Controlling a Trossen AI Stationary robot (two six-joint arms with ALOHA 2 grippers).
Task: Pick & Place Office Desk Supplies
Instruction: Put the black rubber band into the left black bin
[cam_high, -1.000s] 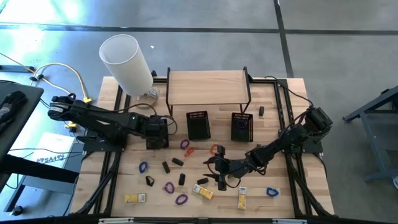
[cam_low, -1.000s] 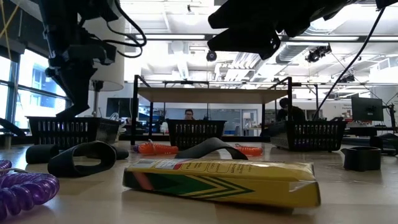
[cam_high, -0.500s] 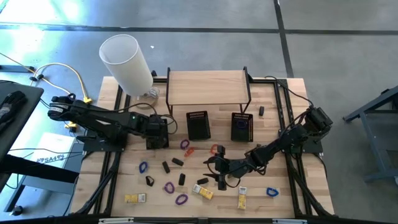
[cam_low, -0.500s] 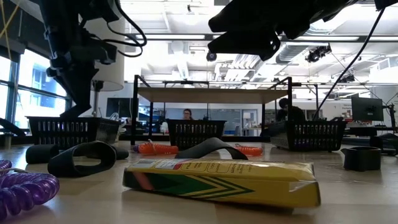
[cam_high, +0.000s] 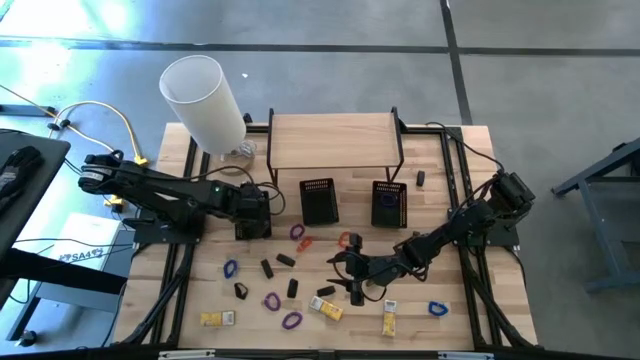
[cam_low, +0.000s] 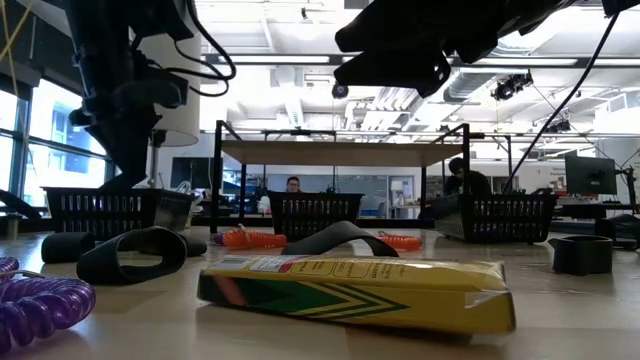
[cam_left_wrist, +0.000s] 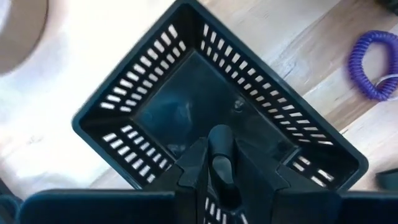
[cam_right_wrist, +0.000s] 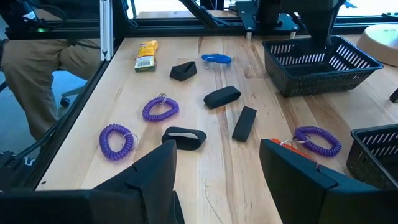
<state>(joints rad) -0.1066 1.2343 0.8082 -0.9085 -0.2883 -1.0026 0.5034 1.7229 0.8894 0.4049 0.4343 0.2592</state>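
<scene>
We find the left gripper (cam_left_wrist: 214, 163) closed on a small black clip-like piece (cam_left_wrist: 219, 149) directly above a black mesh basket (cam_left_wrist: 155, 81), while the right gripper (cam_right_wrist: 217, 163), fingers spread and empty, hovers over the table with purple coil loops (cam_right_wrist: 160, 108) ahead of it.

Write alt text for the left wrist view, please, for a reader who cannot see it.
The left gripper hangs over an empty black mesh basket, its fingers shut on a small dark piece. A purple coil band lies on the wooden table beside the basket.
</scene>
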